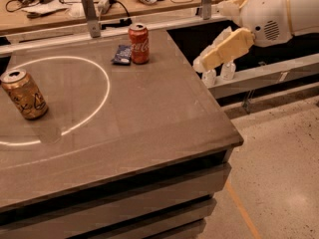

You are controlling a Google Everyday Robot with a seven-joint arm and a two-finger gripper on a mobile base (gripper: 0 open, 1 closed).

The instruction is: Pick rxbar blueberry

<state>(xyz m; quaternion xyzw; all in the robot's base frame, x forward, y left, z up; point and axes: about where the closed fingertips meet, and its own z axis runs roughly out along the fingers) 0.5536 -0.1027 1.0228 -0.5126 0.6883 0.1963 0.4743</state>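
Fingers [224, 49] hover right of flat navy rxbar blueberry [121, 55].

The rxbar blueberry [121, 54] is a small, flat, rectangular bar in a dark navy-blue wrapper with faint pale marks on its upper face. It lies flat on the grey surface [149, 113], near the far edge, its long side running roughly from front to back and turned a little askew. It is untouched and well apart from the gripper [209, 59]. Seen from the camera it lies far to the left of the gripper, which hangs in the air beyond the surface's right edge.
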